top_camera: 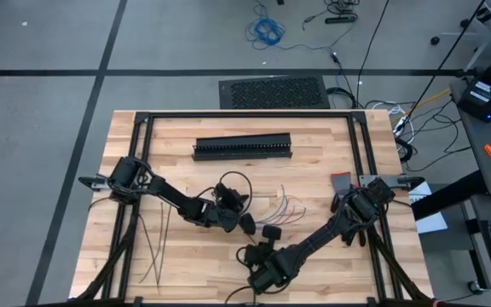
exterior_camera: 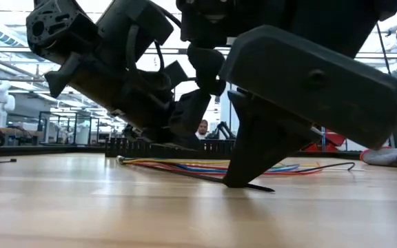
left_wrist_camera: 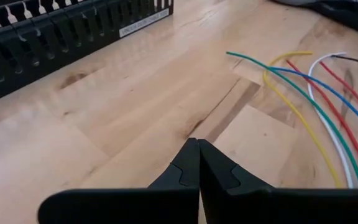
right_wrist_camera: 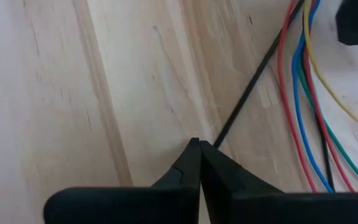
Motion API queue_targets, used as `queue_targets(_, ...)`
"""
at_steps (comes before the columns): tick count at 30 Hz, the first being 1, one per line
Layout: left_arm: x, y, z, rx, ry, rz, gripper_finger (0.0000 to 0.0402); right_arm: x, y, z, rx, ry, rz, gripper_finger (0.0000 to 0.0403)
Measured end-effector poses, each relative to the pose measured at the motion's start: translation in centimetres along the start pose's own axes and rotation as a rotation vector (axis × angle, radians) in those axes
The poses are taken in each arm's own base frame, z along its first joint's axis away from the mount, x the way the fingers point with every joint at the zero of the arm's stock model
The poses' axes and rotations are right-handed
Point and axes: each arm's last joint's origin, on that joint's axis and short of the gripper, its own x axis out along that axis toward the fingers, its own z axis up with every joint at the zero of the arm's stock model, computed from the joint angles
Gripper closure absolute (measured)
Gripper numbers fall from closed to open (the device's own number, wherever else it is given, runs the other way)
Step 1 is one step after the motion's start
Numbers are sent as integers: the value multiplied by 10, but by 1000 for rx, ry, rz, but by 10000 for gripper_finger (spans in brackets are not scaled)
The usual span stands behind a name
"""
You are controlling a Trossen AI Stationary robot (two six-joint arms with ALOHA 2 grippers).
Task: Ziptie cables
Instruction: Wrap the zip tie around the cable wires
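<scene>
The cables (top_camera: pixel 284 209) lie fanned out on the wooden table, right of its middle; they also show as coloured wires (left_wrist_camera: pixel 316 106) in the left wrist view. My left gripper (left_wrist_camera: pixel 197 142) is shut with nothing between its fingers, over bare wood just left of the cables' ends (top_camera: pixel 247 224). My right gripper (right_wrist_camera: pixel 199 142) is shut on one black ziptie (right_wrist_camera: pixel 253 81) near the table's front (top_camera: pixel 269 234). That ziptie runs flat on the table toward and among the cables (exterior_camera: pixel 185 173). Several more zipties (top_camera: pixel 156 243) lie loose at the front left. My right gripper pinches the ziptie (right_wrist_camera: pixel 219 134) between its two fingertips. The fingers (exterior_camera: pixel 243 180) slant down from the near side, their tips at the table top. A short end (exterior_camera: pixel 266 187) sticks out past them. The rest of the strip lies flat on the wood.
The long black slotted duct (top_camera: pixel 242 147) lies across the table's far middle. A small red and grey object (top_camera: pixel 341 181) sits at the right by my right arm's base. A person (exterior_camera: pixel 202 129) shows in the room beyond the table.
</scene>
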Motion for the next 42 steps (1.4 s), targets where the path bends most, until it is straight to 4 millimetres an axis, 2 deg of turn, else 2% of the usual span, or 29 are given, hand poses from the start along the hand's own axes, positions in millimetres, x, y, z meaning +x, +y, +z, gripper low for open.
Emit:
queue_targets(5,-4,4,-1,58,27,51,402,0,1,2,14,-32,-6,403)
queue_targets(12,-23,16,19,124,31,177,402,-6,3,7,17,-106,-62,403)
queue_targets(16,-23,19,15,144,61,183,402,-9,3,12,22,-134,-73,402)
queue_targets(24,-23,27,0,214,160,236,402,-12,1,11,41,-166,-121,402)
queue_targets(30,-27,33,-9,265,290,223,402,-14,2,10,42,-180,-134,402)
queue_targets(35,-30,30,-10,257,342,170,402,-14,0,8,53,-168,-151,403)
queue_targets(42,-46,16,-7,274,448,127,402,-15,-2,7,60,-156,-165,403)
